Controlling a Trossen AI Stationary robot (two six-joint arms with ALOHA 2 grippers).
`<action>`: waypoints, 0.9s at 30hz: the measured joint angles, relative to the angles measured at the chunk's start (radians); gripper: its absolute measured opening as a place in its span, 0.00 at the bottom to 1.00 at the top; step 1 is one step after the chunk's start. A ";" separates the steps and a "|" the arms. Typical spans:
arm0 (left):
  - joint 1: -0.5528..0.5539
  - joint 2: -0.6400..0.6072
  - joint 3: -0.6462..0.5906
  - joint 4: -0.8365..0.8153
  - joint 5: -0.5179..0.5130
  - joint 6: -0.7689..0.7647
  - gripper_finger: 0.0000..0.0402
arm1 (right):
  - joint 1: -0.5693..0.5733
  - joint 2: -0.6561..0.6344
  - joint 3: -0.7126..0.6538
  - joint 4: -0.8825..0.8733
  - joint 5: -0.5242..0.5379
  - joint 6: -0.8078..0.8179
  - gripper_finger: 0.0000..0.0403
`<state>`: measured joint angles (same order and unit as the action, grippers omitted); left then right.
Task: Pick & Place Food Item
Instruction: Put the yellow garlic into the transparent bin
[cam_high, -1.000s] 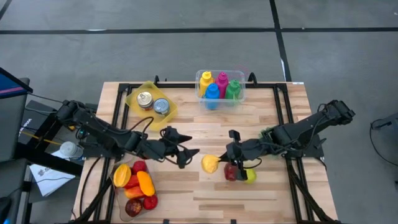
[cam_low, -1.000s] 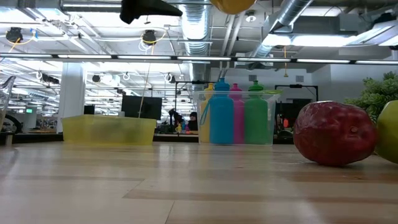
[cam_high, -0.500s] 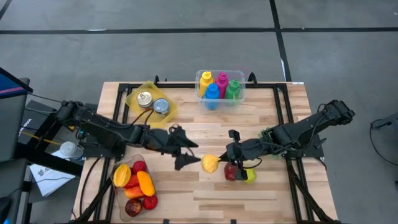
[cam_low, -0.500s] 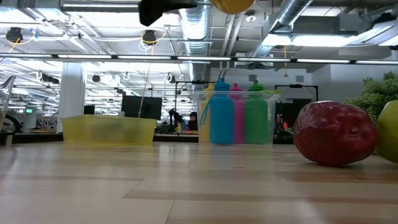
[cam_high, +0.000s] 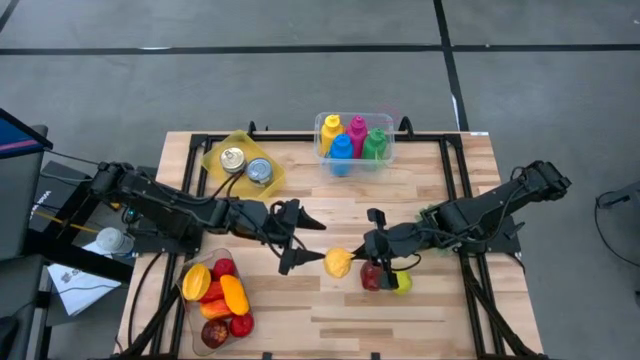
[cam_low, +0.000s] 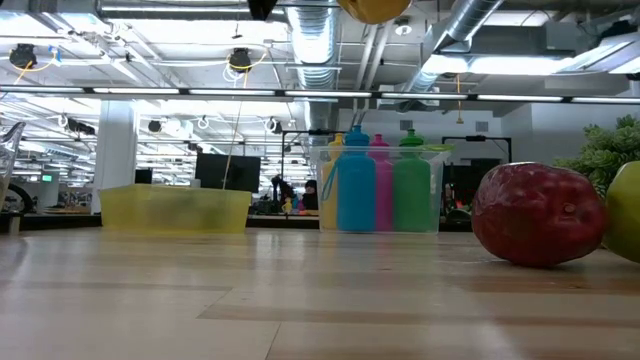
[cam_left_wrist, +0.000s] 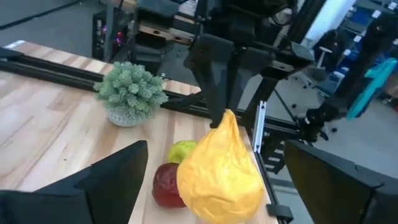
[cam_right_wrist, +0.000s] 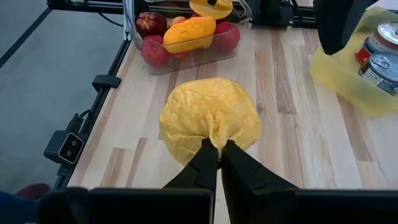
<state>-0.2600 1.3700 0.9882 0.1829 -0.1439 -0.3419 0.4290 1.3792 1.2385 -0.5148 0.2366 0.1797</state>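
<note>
Plainly, no writing reads on the cans (cam_high: 246, 164) (labels blurred).

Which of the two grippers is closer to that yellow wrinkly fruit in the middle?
Right. The right gripper is shut on the yellow fruit, pinching its tip. The left gripper is open just beside it, not touching.

Grey floor (cam_high: 300, 90) crossed by dark lines surrounds the counter (cam_high: 420, 190); ceiling ducts (cam_low: 500, 40) and strip lights (cam_low: 180, 92) overhead.

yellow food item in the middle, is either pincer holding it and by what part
The right pincer is shut on the yellow food item, pinching its pointed tip. The left pincer is open beside it and holds nothing.
</note>
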 joint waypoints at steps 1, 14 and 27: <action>0.005 0.000 0.000 0.000 0.007 0.004 0.90 | 0.000 0.000 0.000 0.000 0.000 -0.003 0.02; 0.055 0.111 0.093 -0.084 0.143 0.079 0.88 | -0.034 0.000 0.000 0.001 -0.003 -0.007 0.02; 0.066 0.231 0.146 -0.109 0.250 0.103 0.88 | -0.047 0.001 -0.001 -0.004 -0.012 -0.030 0.02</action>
<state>-0.1940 1.6012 1.1345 0.0740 0.1062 -0.2390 0.3819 1.3800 1.2373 -0.5186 0.2242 0.1494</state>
